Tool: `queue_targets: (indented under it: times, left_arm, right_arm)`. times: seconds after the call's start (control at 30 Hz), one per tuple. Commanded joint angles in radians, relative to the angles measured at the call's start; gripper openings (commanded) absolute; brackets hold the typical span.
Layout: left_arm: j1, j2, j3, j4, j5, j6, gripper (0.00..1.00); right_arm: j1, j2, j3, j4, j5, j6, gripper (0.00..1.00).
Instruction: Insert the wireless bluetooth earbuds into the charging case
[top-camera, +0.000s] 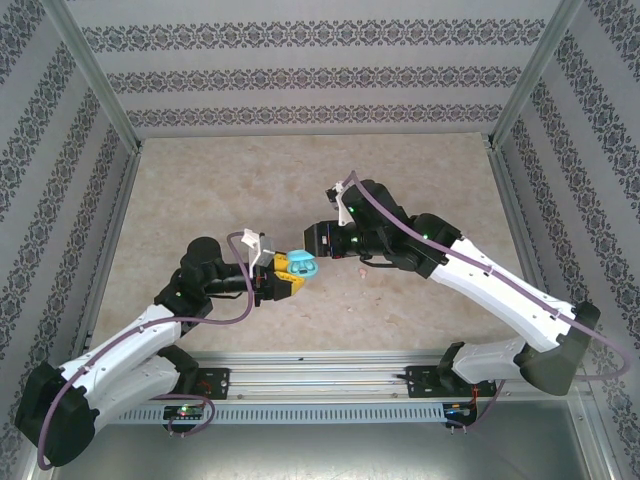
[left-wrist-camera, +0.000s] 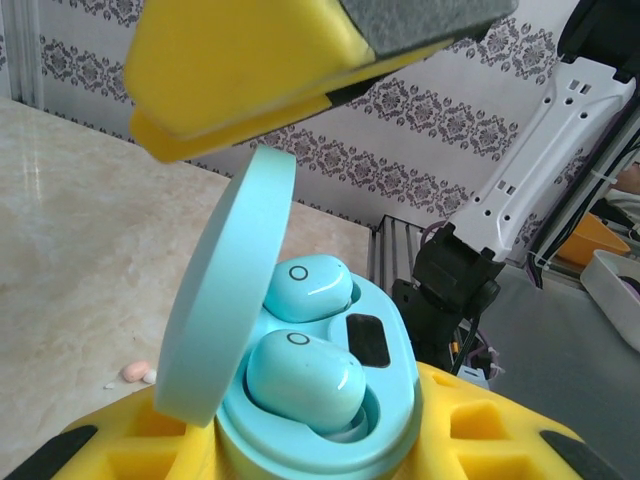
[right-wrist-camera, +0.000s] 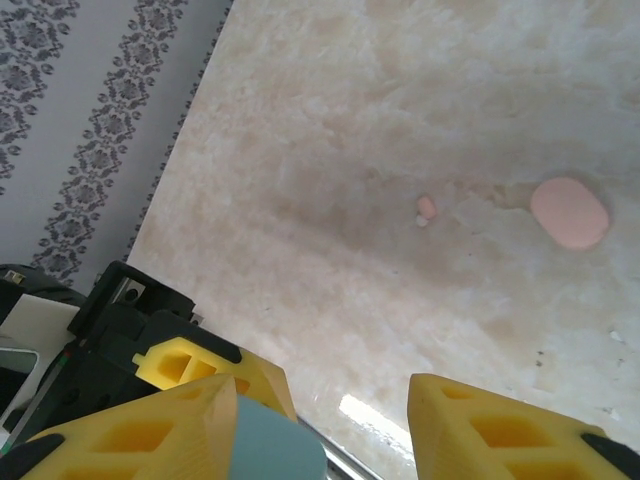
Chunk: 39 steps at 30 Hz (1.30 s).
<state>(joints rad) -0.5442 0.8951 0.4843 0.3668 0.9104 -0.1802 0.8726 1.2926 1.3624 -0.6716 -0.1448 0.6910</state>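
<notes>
My left gripper (top-camera: 289, 269) clamps the light-blue charging case (left-wrist-camera: 385, 425), lid (left-wrist-camera: 225, 290) open, blue earbuds (left-wrist-camera: 305, 378) seated, presenting it; my right gripper (right-wrist-camera: 345, 432) gapes empty beside the raised case lid.

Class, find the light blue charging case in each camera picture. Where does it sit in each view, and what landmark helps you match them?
Top external: light blue charging case at centre, held in the left gripper.
Left wrist: lower centre, lid open, two blue earbuds seated inside.
Right wrist: probably the blue-grey patch at the bottom edge.
Shared landmark: the small pink piece on the table, in both wrist views.
</notes>
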Motion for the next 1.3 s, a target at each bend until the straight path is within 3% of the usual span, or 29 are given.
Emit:
queue_targets:
  times: [0.0,0.47,1.03,1.27]
  left_arm:
    - [-0.010,0.002,0.027,0.028,0.026,0.022,0.00]
    - [-0.010,0.009,0.018,0.068,-0.008,-0.003,0.00]
    - [-0.010,0.035,0.043,0.119,-0.062,-0.022,0.00]
    - [-0.010,0.060,0.055,0.108,-0.062,-0.026,0.01]
  right_arm:
    - [-0.007,-0.019,-0.041,0.051,-0.052,0.040,0.49]
    - [-0.007,-0.123,-0.201,0.112,-0.090,0.157,0.51]
    - [-0.009,-0.142,-0.354,0.444,-0.241,0.437,0.57]
    - [-0.015,-0.133,-0.426,0.638,-0.305,0.551,0.48]
